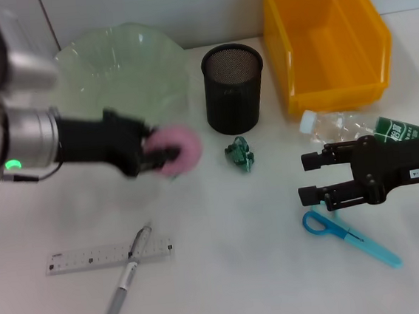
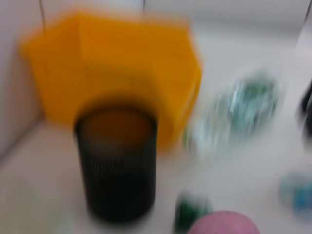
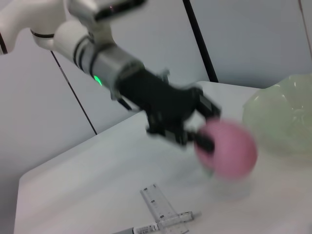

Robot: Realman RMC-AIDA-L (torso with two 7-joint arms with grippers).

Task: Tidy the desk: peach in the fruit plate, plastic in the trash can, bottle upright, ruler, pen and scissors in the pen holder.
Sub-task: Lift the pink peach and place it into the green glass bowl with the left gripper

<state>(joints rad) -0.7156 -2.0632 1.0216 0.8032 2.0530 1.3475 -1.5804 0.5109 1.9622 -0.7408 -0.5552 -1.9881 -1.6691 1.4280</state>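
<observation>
With your left end effector (image 1: pixel 166 156) pinching the pink peach (image 1: pixel 180 150) just above the counter (image 1: pixel 225 237), beside the green fruit plate (image 1: pixel 123 65), lift it clear of the plate's rim before releasing inside, while your right end effector (image 1: pixel 310 177) waits spread by the scissors (image 1: pixel 348 236).

White characters mark the bottle's (image 1: pixel 363 129) green label, too small to read
</observation>
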